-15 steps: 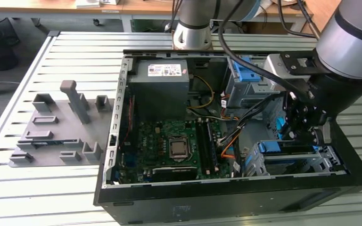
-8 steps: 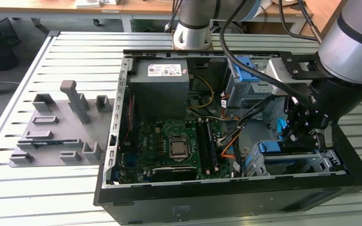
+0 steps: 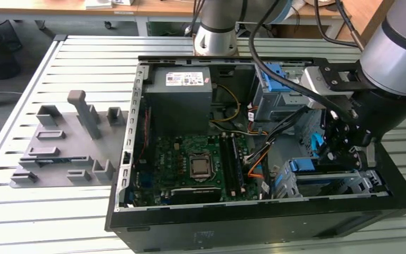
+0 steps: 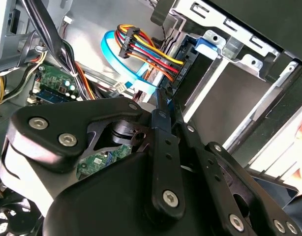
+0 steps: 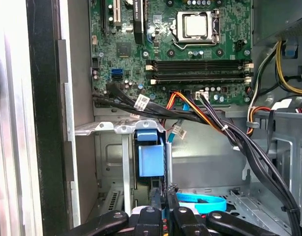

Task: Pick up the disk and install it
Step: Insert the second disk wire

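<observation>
The disk sits upright in the grey drive bay [image 3: 358,182] at the case's front corner, on the exterior view's right. Its blue carrier frame shows in the exterior view [image 3: 303,165], in the first wrist view [image 5: 151,158] and in the second wrist view [image 4: 208,45]. My black gripper [image 3: 344,154] hangs inside the case just beside the bay. In both wrist views the fingers [image 5: 156,196] [image 4: 162,105] lie pressed together, with the tips [image 5: 163,189] [image 4: 166,94] close to the carrier's edge. I see nothing held between them.
The open black PC case [image 3: 259,217] lies on a slatted metal table [image 3: 62,211]. Bundled black, orange and blue cables [image 5: 210,120] run across beside the bay. The motherboard [image 3: 188,164] and the power supply [image 3: 182,84] fill the case's middle. A grey fixture plate [image 3: 62,143] lies at the exterior view's left.
</observation>
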